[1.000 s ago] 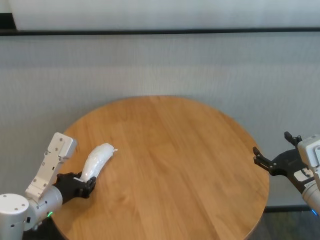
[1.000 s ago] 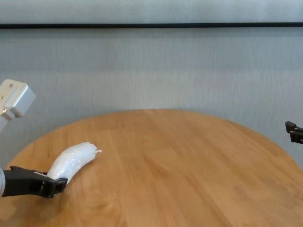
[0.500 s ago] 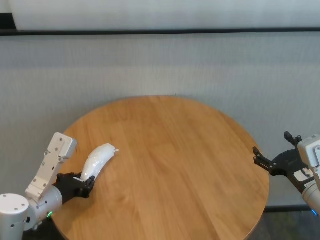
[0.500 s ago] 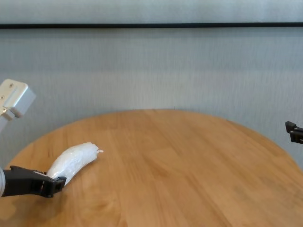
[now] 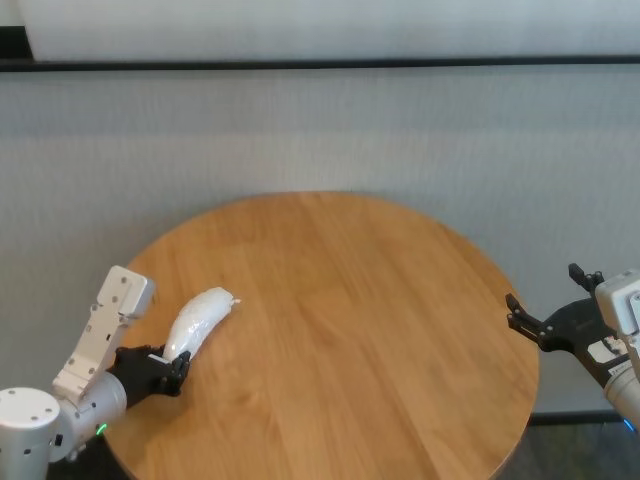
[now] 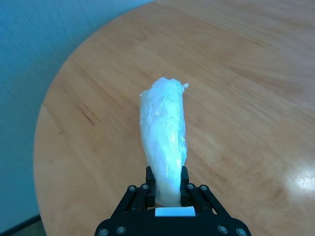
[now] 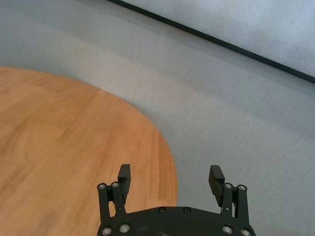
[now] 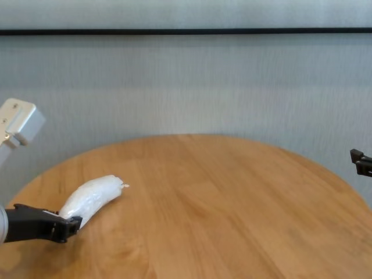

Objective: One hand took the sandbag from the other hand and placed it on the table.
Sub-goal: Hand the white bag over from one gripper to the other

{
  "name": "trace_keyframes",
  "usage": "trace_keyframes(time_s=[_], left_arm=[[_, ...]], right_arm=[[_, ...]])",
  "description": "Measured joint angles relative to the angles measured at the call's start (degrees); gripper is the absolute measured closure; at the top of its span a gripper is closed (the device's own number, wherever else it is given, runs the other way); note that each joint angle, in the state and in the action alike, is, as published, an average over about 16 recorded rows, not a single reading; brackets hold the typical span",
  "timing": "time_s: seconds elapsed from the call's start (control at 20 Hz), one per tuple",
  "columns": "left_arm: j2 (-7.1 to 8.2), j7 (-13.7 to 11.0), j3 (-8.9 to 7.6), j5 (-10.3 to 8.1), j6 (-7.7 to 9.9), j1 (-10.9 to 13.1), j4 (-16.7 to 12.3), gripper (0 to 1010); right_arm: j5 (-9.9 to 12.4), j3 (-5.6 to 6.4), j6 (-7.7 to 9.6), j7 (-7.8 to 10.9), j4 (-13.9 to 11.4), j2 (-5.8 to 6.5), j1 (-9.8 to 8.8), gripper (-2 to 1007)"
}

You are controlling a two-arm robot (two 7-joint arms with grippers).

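A: Where is the sandbag (image 5: 197, 323) sitting right now?

B: It is lying over the left part of the round wooden surface (image 5: 360, 330), near that side's rim. Its near end is sitting inside the left tool (image 5: 172, 367), and its crimped tip is pointing away toward the middle of the wood.

A: So the left tool is pinching it?

B: Yes. In the left wrist view the two black fingers (image 6: 150, 178) are pressing on either side of the sandbag's (image 6: 164, 139) near end, and the white pouch is running straight out from between them. In the chest view the left tool (image 8: 65, 226) is reaching in low from the left edge with the sandbag (image 8: 90, 196) curving up and away from it.

A: Is the pouch resting on the wood or hanging above it?

B: I cannot tell; it is sitting very low over the planks.

A: And what is the right tool (image 5: 548, 317) doing?

B: It is hovering off the right rim of the surface, well apart from the sandbag. In its own wrist view the right tool (image 7: 171, 179) is showing its fingers spread wide with nothing between them, and the surface's (image 7: 74, 142) curved edge is lying beyond.
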Motion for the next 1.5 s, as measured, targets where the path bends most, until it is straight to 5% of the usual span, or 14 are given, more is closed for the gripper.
trace_keyframes(time_s=[0.6, 1.0, 1.5], left_arm=[[1.40, -5.78, 1.49, 2.39, -3.07, -0.21, -0.92, 731], [4.82, -12.04, 2.14, 2.37, -6.56, 1.26, -4.71, 732], [10.15, -21.27, 3.33, -0.57, -10.17, 0.84, -9.91, 732]], right_arm=[[0.00, 0.00, 0.00, 0.00, 0.00, 0.00, 0.00, 5], [0.00, 0.00, 0.00, 0.00, 0.00, 0.00, 0.00, 5], [0.00, 0.00, 0.00, 0.00, 0.00, 0.00, 0.00, 5]])
